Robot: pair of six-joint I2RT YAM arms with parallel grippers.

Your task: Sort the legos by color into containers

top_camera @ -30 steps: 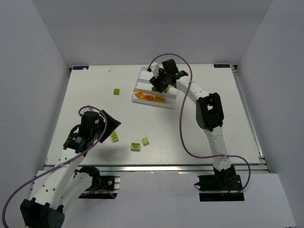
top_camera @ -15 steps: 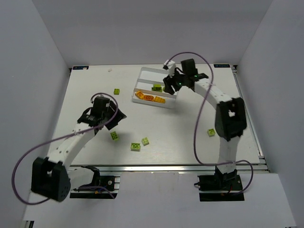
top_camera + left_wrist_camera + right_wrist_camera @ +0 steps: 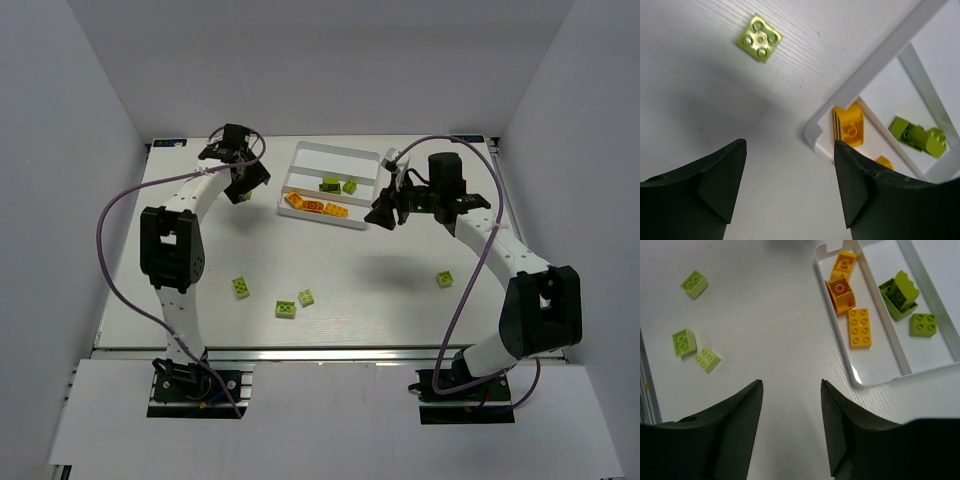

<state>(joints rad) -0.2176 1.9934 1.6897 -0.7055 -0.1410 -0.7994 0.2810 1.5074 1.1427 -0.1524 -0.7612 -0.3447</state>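
- Left gripper [image 3: 789, 150] hangs with its jaws apart and nothing between them, over the far left of the table [image 3: 200, 250], close to the left near corner of the tray [image 3: 335, 160].
- Our right gripper [image 3: 791, 385] is likewise spread and empty, above the table just off the tray's right near corner.
- We see one white tray, split by raised dividers into parallel slots.
- We count three orange legos [image 3: 845, 262], [image 3: 840, 292], [image 3: 860, 327], all lying in the near slot [image 3: 872, 362].
- In the middle slot [image 3: 927, 352] we find green legos: one flat two-by-two [image 3: 922, 324] and, just beside it, a clump [image 3: 897, 295] that may be one brick or two; we cannot tell.
- Five more green ones lie loose on the table:
- one near the tray's left corner but apart from it [image 3: 759, 38];
- three grouped toward the near edge, left of centre [image 3: 241, 287], [image 3: 286, 310], [image 3: 306, 297];
- one alone on the right [image 3: 445, 279].
- Two small blue tags [image 3: 170, 143], [image 3: 468, 138] sit at the table's far corners, too small for us to read.
- From above, the left gripper and its wrist cover most of the brick by the tray's left corner; only the left wrist view shows it whole.
- Purple cables [image 3: 100, 230] loop along both arms, and plain white walls [image 3: 80, 100] close in the table on three sides.
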